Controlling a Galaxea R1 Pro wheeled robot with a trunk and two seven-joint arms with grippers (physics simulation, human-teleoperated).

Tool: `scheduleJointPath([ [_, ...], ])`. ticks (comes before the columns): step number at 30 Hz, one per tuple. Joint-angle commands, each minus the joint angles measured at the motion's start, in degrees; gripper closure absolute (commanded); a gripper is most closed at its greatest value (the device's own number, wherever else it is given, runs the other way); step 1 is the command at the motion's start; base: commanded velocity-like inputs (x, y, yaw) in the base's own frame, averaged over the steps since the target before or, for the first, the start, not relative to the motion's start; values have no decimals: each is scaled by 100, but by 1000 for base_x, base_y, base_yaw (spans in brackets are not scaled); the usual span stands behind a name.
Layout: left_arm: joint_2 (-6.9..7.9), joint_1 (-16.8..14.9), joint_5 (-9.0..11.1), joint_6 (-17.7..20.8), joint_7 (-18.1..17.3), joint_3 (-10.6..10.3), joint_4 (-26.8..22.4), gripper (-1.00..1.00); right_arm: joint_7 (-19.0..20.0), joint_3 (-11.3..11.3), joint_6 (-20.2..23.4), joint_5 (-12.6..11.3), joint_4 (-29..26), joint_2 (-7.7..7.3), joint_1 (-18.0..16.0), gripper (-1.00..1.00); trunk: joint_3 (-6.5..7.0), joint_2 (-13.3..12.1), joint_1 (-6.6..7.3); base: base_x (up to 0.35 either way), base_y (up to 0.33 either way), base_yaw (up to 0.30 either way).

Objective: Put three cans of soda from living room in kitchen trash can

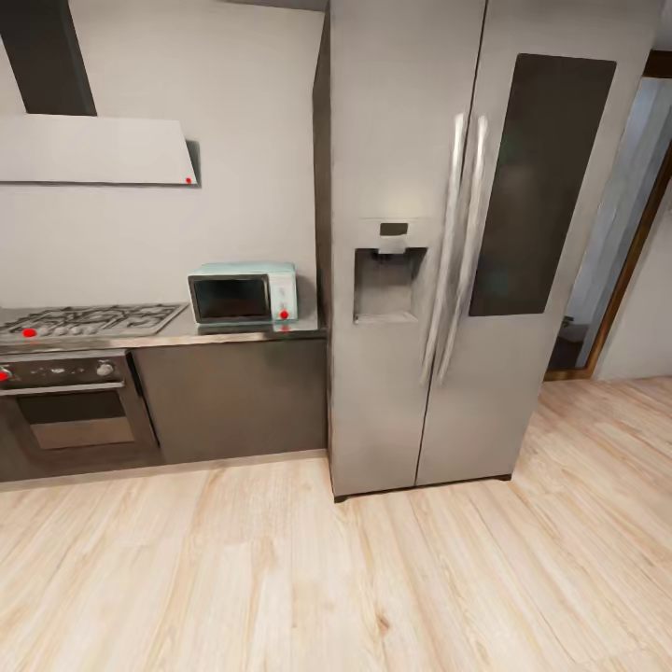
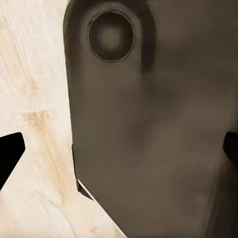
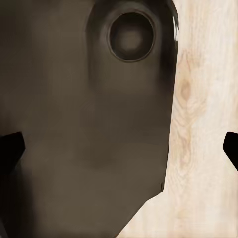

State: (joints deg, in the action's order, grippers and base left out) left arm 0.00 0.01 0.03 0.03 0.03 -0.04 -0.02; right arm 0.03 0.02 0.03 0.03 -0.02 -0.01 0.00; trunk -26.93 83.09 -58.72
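Note:
I am in the kitchen, facing a tall steel two-door fridge (image 1: pixel 448 252). The soda cans and the trash can are out of view. In the left wrist view my left gripper (image 2: pixel 119 156) is open, its black fingertips (image 2: pixel 10 156) far apart at the picture's edges and nothing held between them. My right gripper (image 3: pixel 119 153) is open in the same way, with its dark fingertips (image 3: pixel 11 151) spread wide. Both wrist cameras look down past a dark rounded part of my own body (image 2: pixel 148 124) at the plank floor (image 3: pixel 208 148).
Left of the fridge a dark counter carries a mint-green microwave (image 1: pixel 243 294) and a gas hob (image 1: pixel 89 320), with an oven (image 1: pixel 75 411) below it and a hood (image 1: pixel 93 149) above. A wood-framed doorway (image 1: pixel 607 280) opens to the right of the fridge. Light plank floor (image 1: pixel 336 579) lies in front.

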Motion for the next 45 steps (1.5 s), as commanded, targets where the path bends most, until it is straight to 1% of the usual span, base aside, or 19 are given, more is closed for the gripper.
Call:
scheduleJointPath([
  [1,33,-34,30,30,30,-30,-31,-100,30,31,30,30,-32,-33,-33,-100,0,-1,0,0,0,0],
  [2,65,-67,62,62,62,-61,-64,-100,62,49,62,63,-64,-65,-66,-100,0,-1,0,0,0,0],
  [4,123,-133,127,126,127,-124,-128,-100,126,30,126,127,-129,-41,-132,-100,0,-1,0,0,0,0],
  [5,123,-166,158,158,159,-156,-161,-100,140,30,159,154,-162,-41,-165,-100,0,-1,0,0,0,0],
  [13,123,-431,412,414,416,-415,-419,-100,140,30,415,154,-422,-41,-429,-100,0,-1,0,0,0,0],
  [19,123,-629,600,606,608,-419,-613,-100,140,30,608,154,-618,-41,-626,-100,0,-1,0,0,0,0],
  [21,107,-563,665,599,606,-354,-546,-100,75,4,672,89,-683,-20,-692,-100,0,-1,0,-41,0,0],
  [22,101,-530,697,566,574,-321,-513,-100,49,-8,704,59,-716,-24,-658,-100,0,-1,0,-114,0,0],
  [25,85,-431,601,470,477,-222,-416,-100,-22,-43,605,-19,-616,-32,-560,-100,0,-1,0,-234,0,0],
  [30,81,-266,442,310,317,-59,-254,-100,-41,-52,445,-40,-453,-34,-396,-100,0,-1,0,-303,0,-3],
  [31,81,127,-21,-40,-28,-8,-103,-100,-42,-53,-4,-41,-265,-34,-215,-100,0,-1,0,-316,0,-42],
  [33,79,145,-65,-61,-51,6,-88,-100,-46,-55,-51,-46,-241,-36,-197,-100,0,-1,0,-323,0,-186],
  [45,64,144,-72,-65,-57,10,-96,-100,-47,-56,-50,-73,-294,-61,-219,-100,0,-1,0,-327,14,-284],
])
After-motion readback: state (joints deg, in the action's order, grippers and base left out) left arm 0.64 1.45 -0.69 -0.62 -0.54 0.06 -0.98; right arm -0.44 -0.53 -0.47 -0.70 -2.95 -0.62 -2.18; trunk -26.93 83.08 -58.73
